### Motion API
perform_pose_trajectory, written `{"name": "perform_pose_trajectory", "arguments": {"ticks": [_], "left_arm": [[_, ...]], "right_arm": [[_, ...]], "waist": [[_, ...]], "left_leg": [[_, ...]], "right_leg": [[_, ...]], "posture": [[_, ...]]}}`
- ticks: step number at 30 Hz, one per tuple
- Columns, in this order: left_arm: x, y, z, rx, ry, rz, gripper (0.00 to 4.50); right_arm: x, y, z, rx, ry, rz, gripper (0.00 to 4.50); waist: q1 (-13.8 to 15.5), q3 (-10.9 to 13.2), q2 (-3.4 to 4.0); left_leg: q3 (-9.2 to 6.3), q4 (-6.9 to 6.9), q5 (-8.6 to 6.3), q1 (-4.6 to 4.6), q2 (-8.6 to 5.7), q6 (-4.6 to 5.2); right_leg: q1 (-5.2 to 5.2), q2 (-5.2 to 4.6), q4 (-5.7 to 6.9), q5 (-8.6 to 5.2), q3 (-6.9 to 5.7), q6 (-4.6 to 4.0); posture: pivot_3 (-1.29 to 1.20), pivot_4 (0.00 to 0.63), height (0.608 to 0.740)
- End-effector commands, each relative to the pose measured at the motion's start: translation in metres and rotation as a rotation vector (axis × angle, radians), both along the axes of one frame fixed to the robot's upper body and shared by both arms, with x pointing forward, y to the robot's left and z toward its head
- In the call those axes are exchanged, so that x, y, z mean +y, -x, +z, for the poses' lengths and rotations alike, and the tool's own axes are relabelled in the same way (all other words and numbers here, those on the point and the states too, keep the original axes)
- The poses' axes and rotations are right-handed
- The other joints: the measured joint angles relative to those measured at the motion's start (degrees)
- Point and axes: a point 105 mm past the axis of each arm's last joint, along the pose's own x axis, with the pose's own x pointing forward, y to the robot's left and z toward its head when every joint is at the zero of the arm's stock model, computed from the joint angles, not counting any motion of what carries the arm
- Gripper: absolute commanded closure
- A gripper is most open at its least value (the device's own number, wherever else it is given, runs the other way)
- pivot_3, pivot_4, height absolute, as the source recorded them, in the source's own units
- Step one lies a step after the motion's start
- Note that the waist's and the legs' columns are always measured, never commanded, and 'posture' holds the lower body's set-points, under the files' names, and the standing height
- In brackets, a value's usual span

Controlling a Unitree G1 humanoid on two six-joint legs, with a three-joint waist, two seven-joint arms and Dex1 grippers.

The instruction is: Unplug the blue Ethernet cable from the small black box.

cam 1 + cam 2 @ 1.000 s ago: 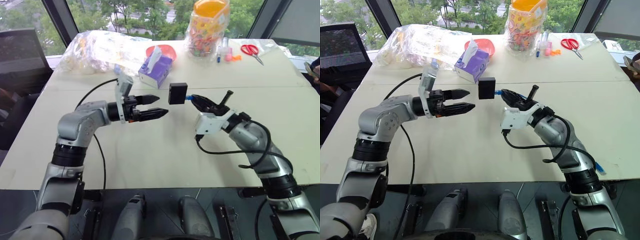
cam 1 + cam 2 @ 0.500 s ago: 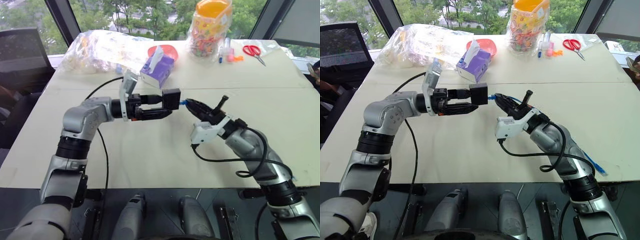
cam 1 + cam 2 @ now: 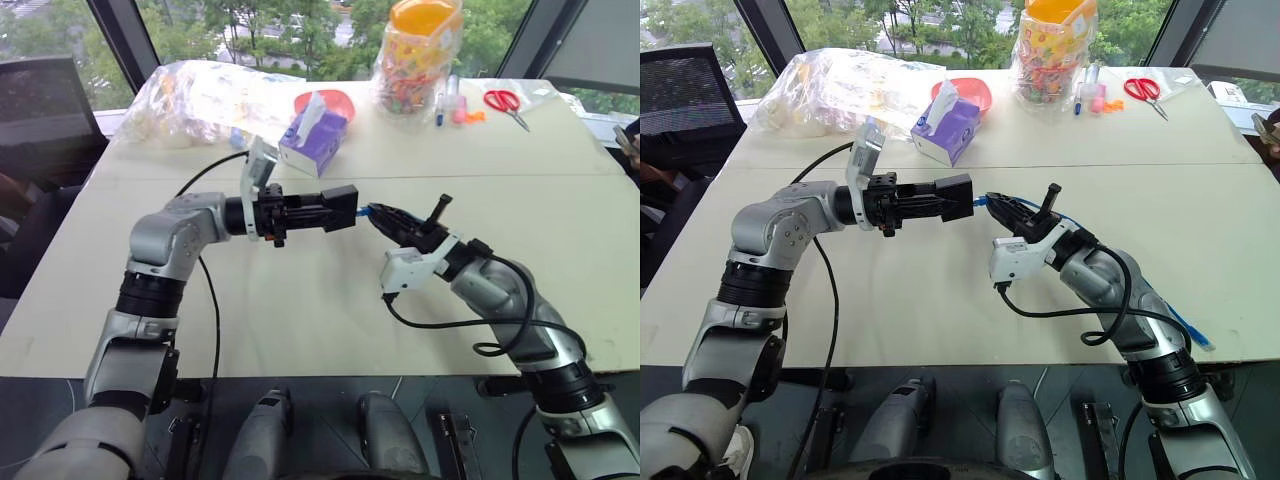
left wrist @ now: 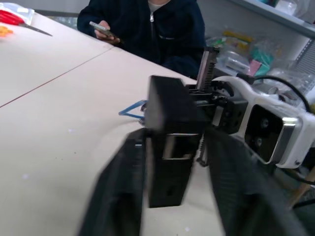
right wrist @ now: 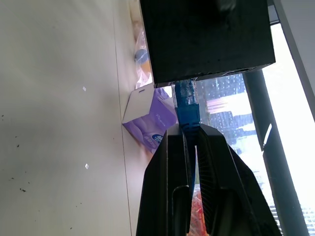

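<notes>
Left pincer (image 3: 335, 208) is clamped on the small black box (image 3: 343, 195), holding it above the counter (image 3: 300, 310). Right pincer (image 3: 377, 211) is pinched on the blue Ethernet cable (image 5: 186, 103) just behind its plug, which sits in the box socket. Both pincers face each other, near a purple tissue box (image 3: 312, 140).

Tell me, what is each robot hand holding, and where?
Left gripper clamps the small black box by its sides; right gripper pinches the blue Ethernet cable just behind its plug.
</notes>
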Motion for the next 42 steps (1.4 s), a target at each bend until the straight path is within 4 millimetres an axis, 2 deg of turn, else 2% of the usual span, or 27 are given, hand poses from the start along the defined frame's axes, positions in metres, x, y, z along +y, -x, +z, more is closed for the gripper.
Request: {"name": "perform_pose_trajectory", "arguments": {"ticks": [1, 8, 11, 13, 15, 20, 23, 26, 29, 33, 35, 38, 42], "left_arm": [[-0.005, 0.003, 0.007, -0.046, -0.007, -0.038, 4.03], [-0.004, -0.002, 0.004, -0.057, -0.045, -0.039, 4.03], [-0.001, -0.002, 0.006, -0.061, -0.044, -0.05, 4.03], [0.0, -0.002, 0.007, -0.061, -0.046, -0.059, 4.03], [0.003, 0.0, 0.01, -0.072, -0.047, -0.082, 4.03], [0.011, 0.006, 0.014, -0.099, -0.062, -0.149, 4.03], [0.012, 0.008, 0.016, -0.112, -0.066, -0.173, 4.03], [0.011, 0.01, 0.019, -0.12, -0.059, -0.188, 4.03], [0.009, 0.012, 0.024, -0.125, -0.046, -0.198, 4.03], [0.01, 0.015, 0.027, -0.127, -0.043, -0.206, 4.03], [0.01, 0.015, 0.028, -0.129, -0.041, -0.208, 4.03], [0.009, 0.017, 0.03, -0.13, -0.037, -0.212, 4.03], [0.008, 0.018, 0.03, -0.132, -0.037, -0.215, 4.03]], "right_arm": [[0.004, 0.007, 0.024, -0.075, -0.033, 0.034, 4.5], [0.006, 0.009, 0.038, -0.025, -0.106, 0.075, 4.5], [0.002, 0.005, 0.037, 0.129, -0.171, 0.077, 3.34], [-0.001, 0.002, 0.033, 0.241, -0.205, 0.064, 2.31], [-0.005, 0.005, 0.028, 0.473, -0.243, 0.097, 1.34], [-0.008, 0.019, 0.039, 0.913, -0.367, 0.226, 1.34], [-0.003, 0.021, 0.047, 1.087, -0.444, 0.293, 1.34], [0.005, 0.017, 0.052, 1.21, -0.522, 0.331, 1.34], [0.012, 0.019, 0.046, 1.325, -0.541, 0.359, 1.34], [0.015, 0.013, 0.045, 1.336, -0.555, 0.357, 1.34], [0.015, 0.011, 0.044, 1.338, -0.558, 0.351, 1.86], [0.015, 0.009, 0.043, 1.346, -0.561, 0.348, 3.23], [0.014, 0.008, 0.041, 1.358, -0.549, 0.335, 3.23]], "waist": [[0.1, 0.0, 0.0], [0.1, 0.0, 0.0], [0.1, 0.0, 0.0], [0.1, 0.0, -0.01], [0.0, 0.0, -0.01], [0.0, 0.0, -0.02], [0.1, 0.0, -0.03], [0.0, 0.0, -0.03], [0.2, 0.0, -0.03], [0.3, 0.0, -0.03], [0.3, 0.0, -0.03], [0.2, 0.0, -0.03], [0.1, 0.0, -0.03]], "left_leg": [[0.0, 0.0, 0.0, 0.0, 0.0, 0.0], [0.0, 0.01, 0.0, 0.0, 0.0, 0.0], [0.0, 0.02, 0.0, 0.0, 0.0, 0.0], [-0.02, 0.01, 0.0, 0.0, 0.0, 0.0], [-0.03, 0.01, 0.0, 0.0, 0.0, 0.01], [-0.04, 0.02, 0.0, -0.02, 0.01, 0.01], [-0.07, 0.02, -0.01, -0.02, 0.03, 0.02], [-0.07, 0.01, -0.01, -0.04, 0.03, 0.02], [-0.07, 0.01, -0.01, -0.06, 0.03, 0.02], [-0.06, 0.0, -0.02, -0.13, 0.0, 0.03], [-0.06, 0.0, -0.02, -0.13, 0.0, 0.03], [-0.06, 0.0, -0.02, -0.12, 0.0, 0.03], [-0.06, 0.0, -0.02, -0.12, 0.0, 0.03]], "right_leg": [[0.0, 0.0, 0.0, 0.0, 0.0, 0.0], [0.03, 0.0, 0.0, 0.0, 0.0, 0.0], [0.03, 0.0, 0.0, 0.0, 0.0, 0.01], [0.03, 0.0, 0.0, 0.01, -0.01, 0.01], [0.04, 0.0, 0.0, 0.02, -0.02, 0.05], [0.04, -0.01, -0.03, 0.0, -0.03, 0.0], [0.05, -0.01, -0.04, -0.01, -0.07, -0.02], [0.03, -0.02, -0.06, -0.01, -0.08, -0.03], [0.01, -0.02, -0.1, -0.01, -0.09, -0.03], [0.0, -0.04, -0.19, 0.04, -0.09, 0.07], [-0.01, -0.04, -0.19, 0.09, -0.09, 0.16], [-0.01, -0.04, -0.18, 0.09, -0.1, 0.16], [-0.01, -0.04, -0.18, 0.11, -0.1, 0.19]], "posture": [[0.0, 0.15, 0.728], [0.0, 0.15, 0.728], [0.0, 0.15, 0.728], [0.0, 0.15, 0.728], [0.0, 0.15, 0.728], [0.0, 0.15, 0.728], [0.0, 0.15, 0.728], [0.0, 0.15, 0.728], [0.0, 0.15, 0.728], [0.0, 0.15, 0.728], [0.0, 0.15, 0.728], [0.0, 0.15, 0.728], [0.0, 0.15, 0.728]]}}
